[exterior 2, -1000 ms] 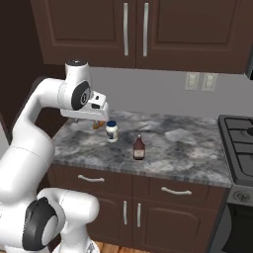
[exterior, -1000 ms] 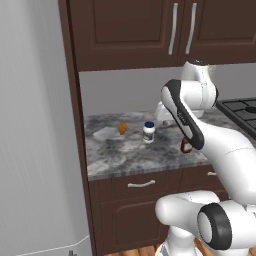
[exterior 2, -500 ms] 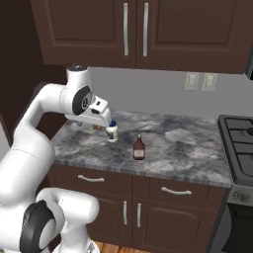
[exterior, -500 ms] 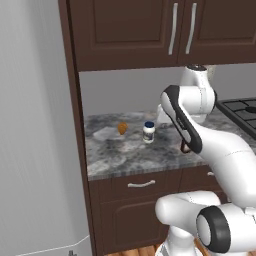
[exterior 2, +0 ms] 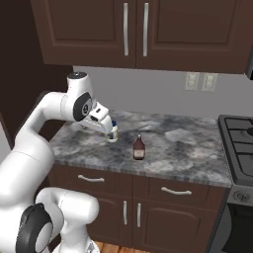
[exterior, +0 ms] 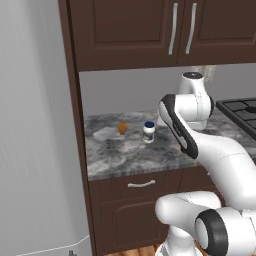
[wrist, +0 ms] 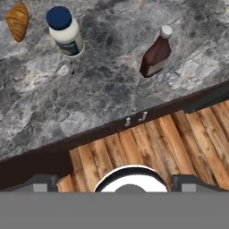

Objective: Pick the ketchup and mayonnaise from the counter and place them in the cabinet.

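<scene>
from my seat the granite surface (exterior 2: 188,153) is the thing to steer by, so everything here is relative to it. the ketchup (exterior 2: 139,148) stands upright roughly mid-surface, nearer its front edge, label at the base, pale cap up. the mayonnaise (exterior: 148,132) is a white jar with a dark blue lid, upright too, well apart from the ketchup and further back on the surface. a croissant (exterior: 122,128) lies on the surface near the mayonnaise, on the side away from the ketchup. in the hand view i'm looking down over the surface's front edge: ketchup (wrist: 156,53), mayonnaise (wrist: 65,31) and croissant (wrist: 17,21) are all in a loose row, plank floor (wrist: 147,147) below the edge. the jaws (exterior 2: 109,129) hang over the floor in front of the surface, only overlapping the mayonnaise in the right base view, spread wide with nothing between them. paired-door cupboards (exterior 2: 133,29) hang above the surface, and a stove (exterior 2: 242,143) sits at its far end.
</scene>
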Controlling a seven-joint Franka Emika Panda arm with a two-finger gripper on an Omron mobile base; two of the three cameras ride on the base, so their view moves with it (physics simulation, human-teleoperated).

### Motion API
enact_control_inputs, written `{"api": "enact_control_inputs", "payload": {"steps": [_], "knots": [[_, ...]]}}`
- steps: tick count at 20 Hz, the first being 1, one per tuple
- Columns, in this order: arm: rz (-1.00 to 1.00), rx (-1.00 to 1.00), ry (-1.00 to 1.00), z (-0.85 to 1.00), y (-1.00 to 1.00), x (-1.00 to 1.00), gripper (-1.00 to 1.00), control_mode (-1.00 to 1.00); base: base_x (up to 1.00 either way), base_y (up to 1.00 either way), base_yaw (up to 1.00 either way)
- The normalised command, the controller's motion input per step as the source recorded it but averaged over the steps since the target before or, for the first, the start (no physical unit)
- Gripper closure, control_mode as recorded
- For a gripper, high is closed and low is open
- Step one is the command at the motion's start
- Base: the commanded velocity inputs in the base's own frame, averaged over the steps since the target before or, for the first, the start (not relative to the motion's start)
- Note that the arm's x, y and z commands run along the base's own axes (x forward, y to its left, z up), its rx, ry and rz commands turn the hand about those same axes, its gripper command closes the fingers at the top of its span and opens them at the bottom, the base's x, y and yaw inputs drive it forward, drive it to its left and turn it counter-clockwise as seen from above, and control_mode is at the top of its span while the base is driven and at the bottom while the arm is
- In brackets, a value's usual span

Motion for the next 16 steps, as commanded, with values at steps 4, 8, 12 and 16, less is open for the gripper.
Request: {"api": "enact_control_inputs", "payload": {"steps": [4,8,12,16], "knots": [[-0.04,0.00,0.00,-0.09,-0.28,0.21,-1.00,-1.00,0.00,0.00,0.00],[-0.01,-0.02,0.00,-0.11,-0.24,0.16,-1.00,-1.00,0.00,0.00,0.00],[-0.01,-0.04,0.00,-0.21,-0.21,0.24,-1.00,-1.00,0.00,0.00,0.00],[-0.01,-0.12,0.00,-0.31,-0.09,0.19,-1.00,-1.00,0.00,0.00,0.00]]}}
